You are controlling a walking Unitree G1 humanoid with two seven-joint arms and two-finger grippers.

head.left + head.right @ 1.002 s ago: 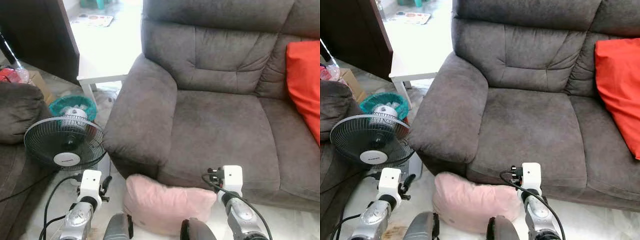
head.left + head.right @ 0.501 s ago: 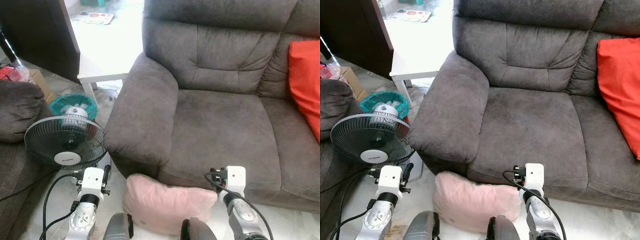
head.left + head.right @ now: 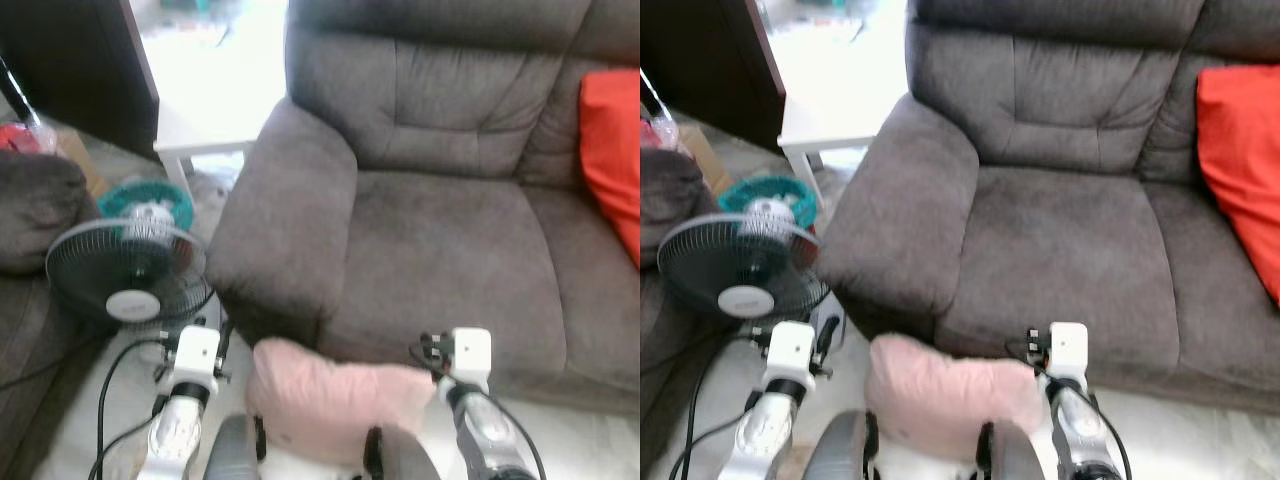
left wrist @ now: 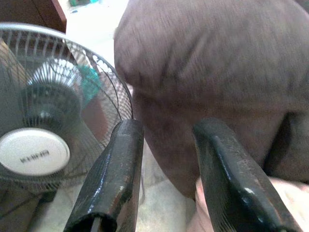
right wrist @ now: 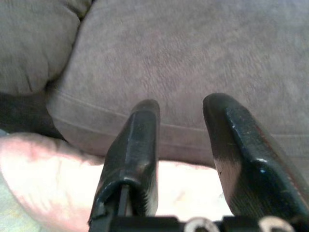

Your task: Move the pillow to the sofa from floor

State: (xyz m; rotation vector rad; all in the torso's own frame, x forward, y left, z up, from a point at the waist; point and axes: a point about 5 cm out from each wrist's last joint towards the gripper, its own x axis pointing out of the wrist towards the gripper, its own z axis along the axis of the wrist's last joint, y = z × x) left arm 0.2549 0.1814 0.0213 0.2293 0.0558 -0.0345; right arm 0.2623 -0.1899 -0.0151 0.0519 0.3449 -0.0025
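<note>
Squarely across the upper and middle frame sits a grey-brown sofa (image 3: 440, 210), its wide seat cushion bare and a red cushion (image 3: 612, 150) propped at the right edge. At mid-left, a black floor fan (image 3: 125, 283) stands on the pale floor (image 3: 70, 430) beside a white side table (image 3: 205, 120), with a teal basket (image 3: 145, 200) behind it. Low in the centre of the frame, the pink pillow (image 3: 335, 400) lies on the floor, pressed against the foot of the sofa just below the seat front. The left gripper (image 4: 164, 179) hovers off the pillow's left end near the fan, its two black fingers parted with nothing between them; the right gripper (image 5: 181, 154) hangs above the pillow's right end, facing the seat front, its fingers likewise spread and empty. The pillow looks light, soft and easily squashed, so it would likely sag if pinched at one corner alone. A hold at both ends, one gripper to each, biting well into the stuffing, seems the surest way to lift it onto the seat.
</note>
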